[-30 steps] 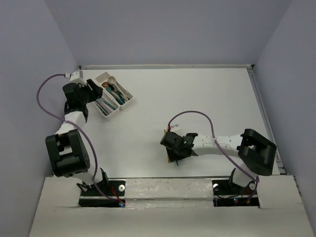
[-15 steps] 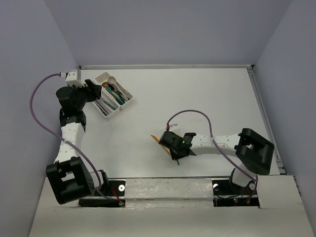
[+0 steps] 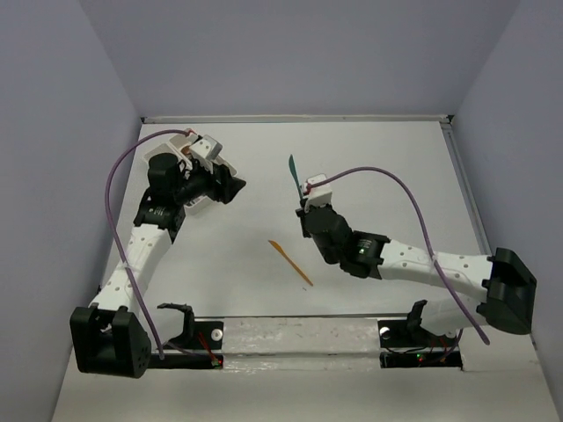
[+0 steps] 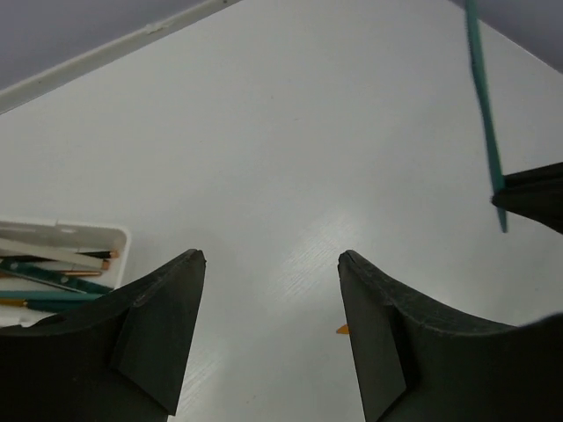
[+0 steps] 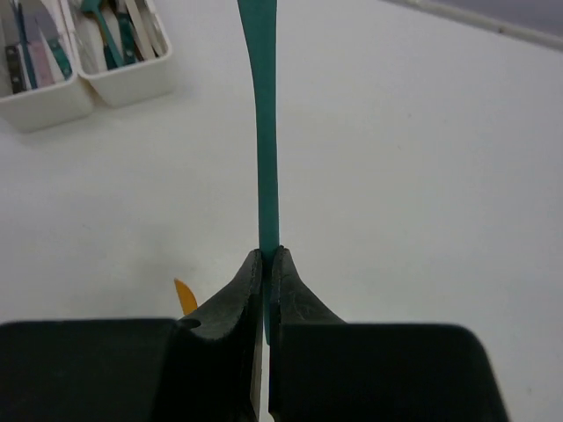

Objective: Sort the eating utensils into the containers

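Right gripper (image 5: pixel 266 255) moved toward far edge, pinching teal knife (image 5: pixel 262 132), orange knife (image 3: pixel 290 262) toward near edge, left gripper (image 4: pixel 268 264) spread by far-left trays (image 5: pixel 123 88)

We see soft, even light over the matte white tabletop (image 3: pixel 378 167) — no harsh glare, only faint shadows beneath the arms. The overhead view is fairly sharp, though small items lack detail. In the wrist views the near black fingers (image 4: pixel 158 325) look soft-edged — so does the slim teal plastic utensil (image 5: pixel 262 132).
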Available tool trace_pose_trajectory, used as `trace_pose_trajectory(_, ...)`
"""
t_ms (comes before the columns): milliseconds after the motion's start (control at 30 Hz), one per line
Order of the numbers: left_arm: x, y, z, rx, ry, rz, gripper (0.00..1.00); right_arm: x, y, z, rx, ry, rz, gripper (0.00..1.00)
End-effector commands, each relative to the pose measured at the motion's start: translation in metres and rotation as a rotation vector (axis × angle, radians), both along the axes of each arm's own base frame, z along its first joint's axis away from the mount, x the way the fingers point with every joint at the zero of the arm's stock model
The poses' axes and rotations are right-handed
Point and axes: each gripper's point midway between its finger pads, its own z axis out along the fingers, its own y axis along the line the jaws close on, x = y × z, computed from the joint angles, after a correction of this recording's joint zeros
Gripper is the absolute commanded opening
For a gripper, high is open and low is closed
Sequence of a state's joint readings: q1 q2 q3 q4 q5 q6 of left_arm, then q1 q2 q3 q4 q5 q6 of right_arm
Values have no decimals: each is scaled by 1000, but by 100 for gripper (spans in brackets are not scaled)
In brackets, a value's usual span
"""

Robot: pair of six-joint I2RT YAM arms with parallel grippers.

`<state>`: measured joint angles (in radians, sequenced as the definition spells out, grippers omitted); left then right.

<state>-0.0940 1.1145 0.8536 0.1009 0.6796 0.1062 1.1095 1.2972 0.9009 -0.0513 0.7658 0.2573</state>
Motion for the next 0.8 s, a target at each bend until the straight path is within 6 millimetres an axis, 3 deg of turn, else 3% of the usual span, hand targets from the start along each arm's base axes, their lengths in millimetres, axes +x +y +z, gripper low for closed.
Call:
trace_pose_trajectory(0,-26,-34,37,-51,-94,-171,73,35,50,82,76,-304,67,0)
trace_pose_trajectory(33,-29,-37,36,-67,-87,-180,73,40,63,97,100,-328,78,0)
trace_pose_trajectory(67,-30,-41,37,-88,-84,-196,73,44,81,88,85,-328,118,0)
trace_pose_trajectory(133,-33,-45,40,-105,-91,-217,73,48,102,104,130,-347,150,0)
trace_pose_trajectory(200,-35,-47,36,-110,-84,-232,73,52,121,98,133,-339,184,0)
trace_pose_trajectory(233,-36,-47,37,-111,-91,-236,74,54,127,107,153,-350,194,0)
trace_pose_trajectory(300,-36,-46,33,-105,-94,-231,75,55,139,107,157,-349,217,0)
trace_pose_trajectory(533,-9,-27,36,-139,-96,-66,72,46,156,103,202,-325,313,0)
trace_pose_trajectory(767,-2,-31,46,-219,-87,-49,62,39,166,97,222,-304,371,0)
